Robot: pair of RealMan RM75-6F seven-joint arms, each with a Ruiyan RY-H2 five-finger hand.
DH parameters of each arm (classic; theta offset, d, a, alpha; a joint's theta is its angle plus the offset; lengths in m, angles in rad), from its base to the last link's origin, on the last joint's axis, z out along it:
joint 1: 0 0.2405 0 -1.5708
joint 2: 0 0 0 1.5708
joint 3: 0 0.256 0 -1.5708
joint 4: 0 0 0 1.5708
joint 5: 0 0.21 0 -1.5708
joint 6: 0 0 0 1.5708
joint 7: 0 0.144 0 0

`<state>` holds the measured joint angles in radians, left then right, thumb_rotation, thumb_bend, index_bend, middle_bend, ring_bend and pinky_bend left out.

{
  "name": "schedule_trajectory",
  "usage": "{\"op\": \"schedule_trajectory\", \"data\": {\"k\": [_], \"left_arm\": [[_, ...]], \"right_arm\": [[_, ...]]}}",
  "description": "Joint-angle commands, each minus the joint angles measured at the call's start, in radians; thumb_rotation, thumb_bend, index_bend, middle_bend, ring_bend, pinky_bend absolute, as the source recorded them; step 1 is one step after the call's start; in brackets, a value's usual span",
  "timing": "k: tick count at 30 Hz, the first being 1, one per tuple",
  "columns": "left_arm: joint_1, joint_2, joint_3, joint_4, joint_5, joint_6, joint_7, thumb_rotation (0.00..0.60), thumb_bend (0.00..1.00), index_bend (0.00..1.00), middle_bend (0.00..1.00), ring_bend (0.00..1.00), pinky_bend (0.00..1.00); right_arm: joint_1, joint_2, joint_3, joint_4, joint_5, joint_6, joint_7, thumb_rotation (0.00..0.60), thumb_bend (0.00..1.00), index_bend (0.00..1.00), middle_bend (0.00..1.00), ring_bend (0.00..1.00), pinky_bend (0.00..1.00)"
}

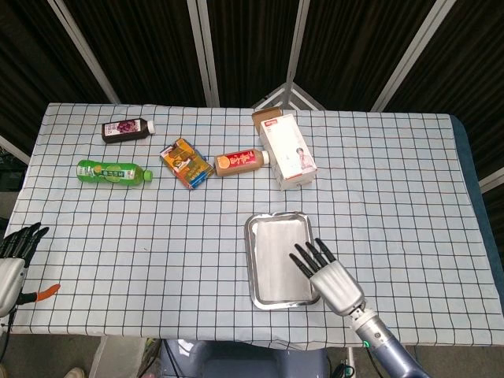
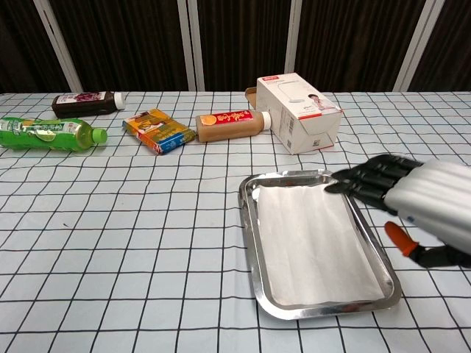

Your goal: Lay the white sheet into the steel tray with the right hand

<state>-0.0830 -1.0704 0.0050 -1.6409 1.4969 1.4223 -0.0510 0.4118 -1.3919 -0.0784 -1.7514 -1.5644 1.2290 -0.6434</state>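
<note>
The right hand (image 2: pixel 419 195) is being held above the steel tray (image 2: pixel 249 243) with fingers (image 1: pixel 309 257) spread, nothing gripped. The white sheet (image 2: pixel 316 246) is lying flat in the tray, below the fingertips.

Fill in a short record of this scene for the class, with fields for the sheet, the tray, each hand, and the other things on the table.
sheet: white sheet lies flat inside the tray
tray: steel tray on the checked cloth, near the front edge
right hand: right hand raised over the tray's right side, fingers spread, holding nothing
left hand: left hand at the table's front left corner, holding nothing
other things: green bottle, dark bottle, orange bottle, all lying down; yellow packet; white box
task: sheet in tray
</note>
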Motion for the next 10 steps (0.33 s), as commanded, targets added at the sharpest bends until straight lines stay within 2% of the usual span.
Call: {"op": "schedule_trajectory", "data": {"k": [1,6,10], "left_arm": [[0.001,0.0,0.001,0.0,0.004,0.004,0.002,0.6,0.0,0.0,0.0,0.0,0.0],[0.005,-0.003,0.004,0.001,0.013,0.015,0.016,0.6,0.0,0.0,0.0,0.0,0.0],[0.008,-0.009,0.001,0.005,0.019,0.029,0.04,0.6,0.0,0.0,0.0,0.0,0.0]], "right_arm": [[-0.095,0.09,0.012,-0.03,-0.017,0.161,0.119,0.6,0.56,0.0,0.0,0.0,0.0],[-0.188,0.165,-0.015,-0.001,0.012,0.264,0.255,0.6,0.43,0.0,0.0,0.0,0.0],[-0.243,0.207,-0.034,-0.007,0.018,0.316,0.347,0.6,0.4,0.0,0.0,0.0,0.0]]}}
